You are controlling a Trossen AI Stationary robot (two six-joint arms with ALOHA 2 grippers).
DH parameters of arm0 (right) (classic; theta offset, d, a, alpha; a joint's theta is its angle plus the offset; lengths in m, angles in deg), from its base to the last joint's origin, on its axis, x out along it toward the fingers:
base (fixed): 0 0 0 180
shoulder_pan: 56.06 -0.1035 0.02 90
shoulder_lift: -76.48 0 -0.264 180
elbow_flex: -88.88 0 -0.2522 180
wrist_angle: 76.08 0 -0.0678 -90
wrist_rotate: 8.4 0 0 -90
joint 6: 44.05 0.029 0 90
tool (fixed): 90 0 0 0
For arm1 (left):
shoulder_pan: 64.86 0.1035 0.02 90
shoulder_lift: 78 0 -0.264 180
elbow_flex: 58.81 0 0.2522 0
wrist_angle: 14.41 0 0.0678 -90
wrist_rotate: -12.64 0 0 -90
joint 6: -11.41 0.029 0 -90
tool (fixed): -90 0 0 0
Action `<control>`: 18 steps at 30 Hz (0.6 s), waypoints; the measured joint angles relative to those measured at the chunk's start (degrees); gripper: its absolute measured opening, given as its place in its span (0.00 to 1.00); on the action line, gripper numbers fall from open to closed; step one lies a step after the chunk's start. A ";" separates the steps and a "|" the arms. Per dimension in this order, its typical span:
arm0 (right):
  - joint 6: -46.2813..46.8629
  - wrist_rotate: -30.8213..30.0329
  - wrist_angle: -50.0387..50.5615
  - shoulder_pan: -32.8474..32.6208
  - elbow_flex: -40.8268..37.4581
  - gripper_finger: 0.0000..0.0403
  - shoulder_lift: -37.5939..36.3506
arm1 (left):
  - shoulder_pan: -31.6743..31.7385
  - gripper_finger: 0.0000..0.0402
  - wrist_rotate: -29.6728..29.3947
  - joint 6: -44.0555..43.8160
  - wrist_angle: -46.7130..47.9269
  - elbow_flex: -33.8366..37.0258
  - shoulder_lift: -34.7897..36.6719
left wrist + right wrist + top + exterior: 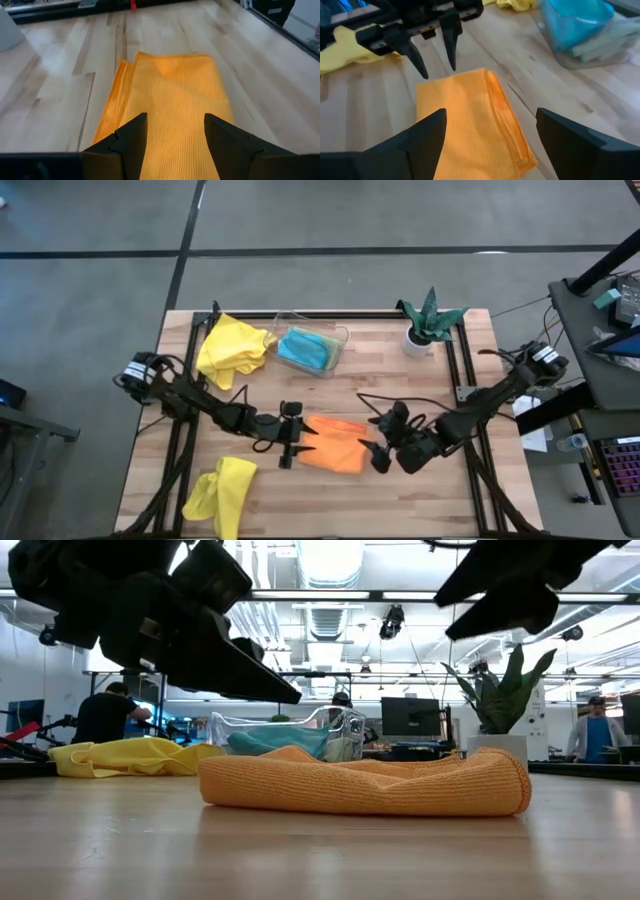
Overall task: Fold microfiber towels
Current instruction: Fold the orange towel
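A folded orange towel [335, 445] lies flat on the table's middle; it also shows in the low view [370, 785]. My left gripper [305, 440] is open at the towel's left end, above it [175, 135]. My right gripper [378, 448] is open at the towel's right end, also above it [490, 130]. The low view shows both clear of the cloth. One yellow towel [232, 348] lies crumpled at the far left. Another yellow towel [222, 492] lies at the near left. A turquoise towel [305, 350] lies in the clear tray, on a pale green one [600, 45].
The clear plastic tray [340, 340] stands at the far middle. A small green plant in a white pot [428, 322] stands at the far right. Bare wood shows on the table's near right [420, 500]. People sit in the room beyond the table.
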 joint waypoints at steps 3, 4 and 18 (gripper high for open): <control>-0.25 -1.75 -0.12 -1.00 0.00 0.71 -0.33 | -0.20 0.45 -0.01 0.09 -0.12 -0.01 0.36; -0.23 -2.15 -0.28 -1.25 0.00 0.70 -0.02 | -0.21 0.45 -0.01 0.09 -0.07 -0.01 0.38; -6.61 -3.23 -22.02 -3.36 -0.02 0.56 19.08 | -0.22 0.45 -1.29 0.19 -0.21 0.03 -0.54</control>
